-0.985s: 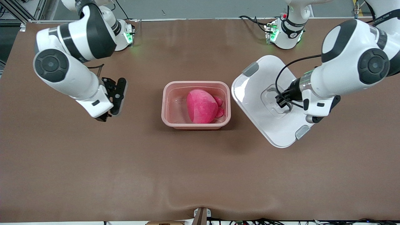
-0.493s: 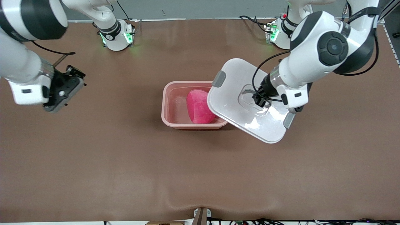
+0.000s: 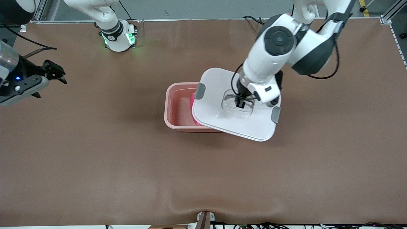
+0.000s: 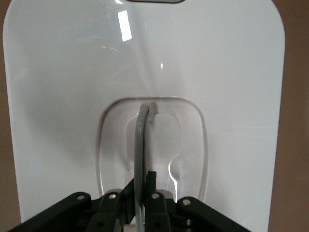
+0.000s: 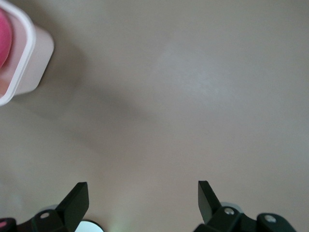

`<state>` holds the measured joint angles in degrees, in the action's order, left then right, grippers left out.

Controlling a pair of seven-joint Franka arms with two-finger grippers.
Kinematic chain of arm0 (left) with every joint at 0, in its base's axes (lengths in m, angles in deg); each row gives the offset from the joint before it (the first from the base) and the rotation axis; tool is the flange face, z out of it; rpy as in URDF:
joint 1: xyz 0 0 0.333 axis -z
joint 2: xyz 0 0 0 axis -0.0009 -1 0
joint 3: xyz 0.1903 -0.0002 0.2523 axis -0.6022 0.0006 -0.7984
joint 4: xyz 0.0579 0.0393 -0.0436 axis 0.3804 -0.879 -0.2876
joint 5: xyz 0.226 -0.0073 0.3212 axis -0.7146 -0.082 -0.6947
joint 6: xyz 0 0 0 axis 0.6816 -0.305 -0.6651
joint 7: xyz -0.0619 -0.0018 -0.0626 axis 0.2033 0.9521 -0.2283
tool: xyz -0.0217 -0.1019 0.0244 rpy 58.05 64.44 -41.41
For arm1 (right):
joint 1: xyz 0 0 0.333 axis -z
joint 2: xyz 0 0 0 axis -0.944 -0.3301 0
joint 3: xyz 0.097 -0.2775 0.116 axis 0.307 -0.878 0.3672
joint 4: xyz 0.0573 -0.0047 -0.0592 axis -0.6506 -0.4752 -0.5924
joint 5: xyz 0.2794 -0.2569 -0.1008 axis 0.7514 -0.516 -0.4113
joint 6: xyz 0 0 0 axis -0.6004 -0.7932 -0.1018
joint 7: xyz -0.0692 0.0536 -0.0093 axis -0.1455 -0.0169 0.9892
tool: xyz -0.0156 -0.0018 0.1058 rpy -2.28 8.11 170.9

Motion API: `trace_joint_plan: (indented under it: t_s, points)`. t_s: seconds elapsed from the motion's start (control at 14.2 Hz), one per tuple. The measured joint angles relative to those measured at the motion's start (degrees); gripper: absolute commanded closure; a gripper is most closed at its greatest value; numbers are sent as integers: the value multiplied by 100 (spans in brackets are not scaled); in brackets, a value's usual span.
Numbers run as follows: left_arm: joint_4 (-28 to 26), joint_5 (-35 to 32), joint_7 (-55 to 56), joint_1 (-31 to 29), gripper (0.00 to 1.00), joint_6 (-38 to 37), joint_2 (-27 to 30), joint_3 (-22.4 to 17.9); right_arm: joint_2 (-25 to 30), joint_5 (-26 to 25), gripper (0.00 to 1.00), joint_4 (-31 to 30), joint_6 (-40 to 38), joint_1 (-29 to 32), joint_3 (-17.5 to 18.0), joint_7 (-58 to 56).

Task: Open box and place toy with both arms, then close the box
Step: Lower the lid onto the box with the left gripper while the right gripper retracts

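Observation:
The pink box [image 3: 176, 109] stands mid-table with no lid on it. Of the hot-pink toy [image 3: 192, 105] inside it only a sliver shows. My left gripper [image 3: 240, 104] is shut on the clear handle [image 4: 143, 140] of the white lid [image 3: 222, 121] and holds it, slightly tilted, above the box. The lid covers the part of the box toward the left arm's end and overhangs past it. In the left wrist view the lid [image 4: 145, 67] fills the frame around my left gripper [image 4: 144, 186]. My right gripper [image 3: 58, 75] is open and empty above bare table at the right arm's end. The right wrist view shows my right gripper [image 5: 142, 193], a box corner [image 5: 26, 53] and a bit of toy [image 5: 4, 41].
Grey clips [image 3: 200, 91] sit at two ends of the lid. The right arm's base [image 3: 119, 36] glows green at the table's back edge. A small mount [image 3: 205, 219] sits at the table edge nearest the front camera. Brown mat covers the table.
The left arm has carried the lid from the table at its own end over to the box, hiding most of the toy. The right arm has swung away toward its end of the table.

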<state>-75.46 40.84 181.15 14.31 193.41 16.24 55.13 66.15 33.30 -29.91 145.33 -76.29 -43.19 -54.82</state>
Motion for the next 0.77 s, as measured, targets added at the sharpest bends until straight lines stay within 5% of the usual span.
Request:
trace_joint_plan:
  t_s: [0.42, 0.77]
  points:
    - [-4, -757, 1387, 656, 100, 525, -423, -2, 127, 13, 0, -6, -166, 167, -5, 1883]
    - [-6, -1357, 2203, 1165, 100, 792, -824, -6, 133, 437, 0, -5, -118, 190, -360, 2122]
